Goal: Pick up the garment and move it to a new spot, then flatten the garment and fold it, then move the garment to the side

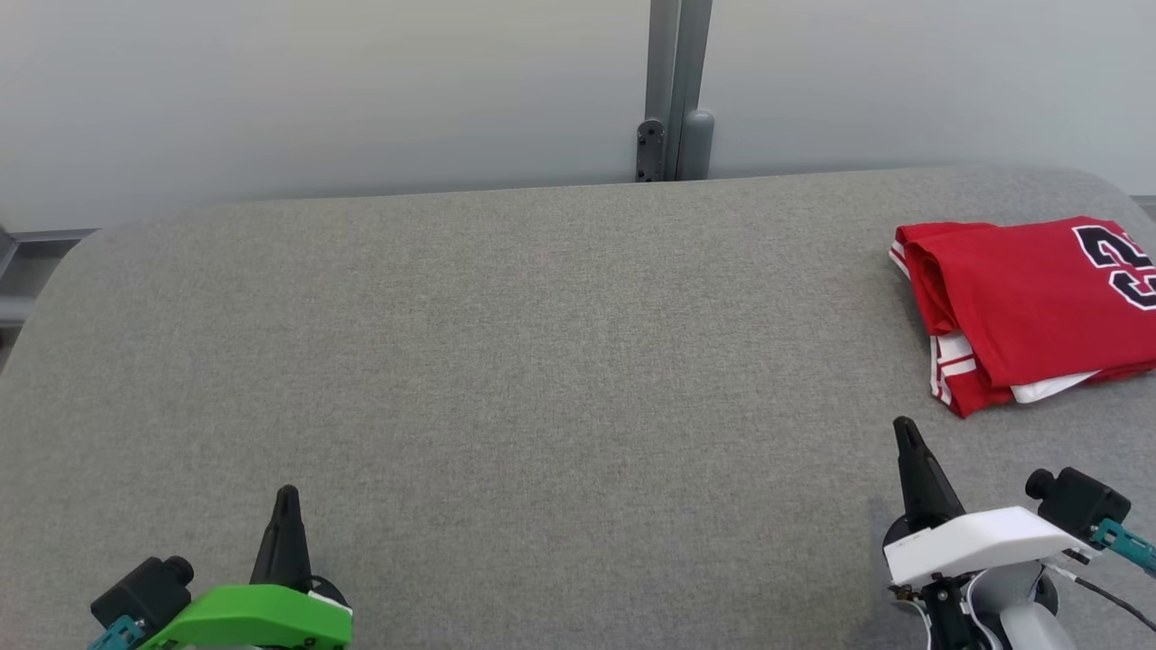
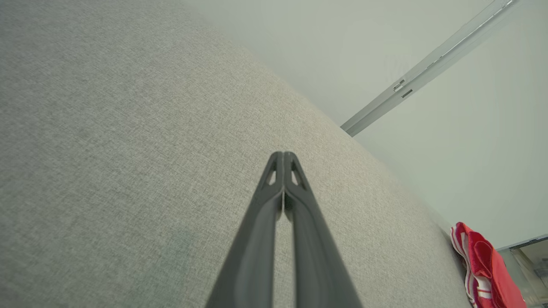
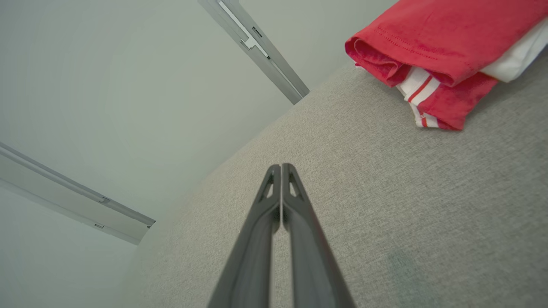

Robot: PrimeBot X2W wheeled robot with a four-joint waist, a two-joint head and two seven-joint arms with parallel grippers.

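The garment (image 1: 1030,307) is a red jersey with white trim and a black number, lying folded near the right edge of the grey cloth table (image 1: 542,361). It shows at the lower right of the left wrist view (image 2: 483,265) and at the top right of the right wrist view (image 3: 436,47). My right gripper (image 1: 906,429) hovers a little in front of the garment's near corner, shut and holding nothing (image 3: 281,167). At the lower left my left gripper (image 1: 287,495) is far from the garment, also shut and holding nothing (image 2: 283,155).
A pale wall runs behind the table, with a grey metal post (image 1: 675,90) at its middle. The table's far corners are rounded. A grey ledge (image 1: 36,244) shows past the table's left end.
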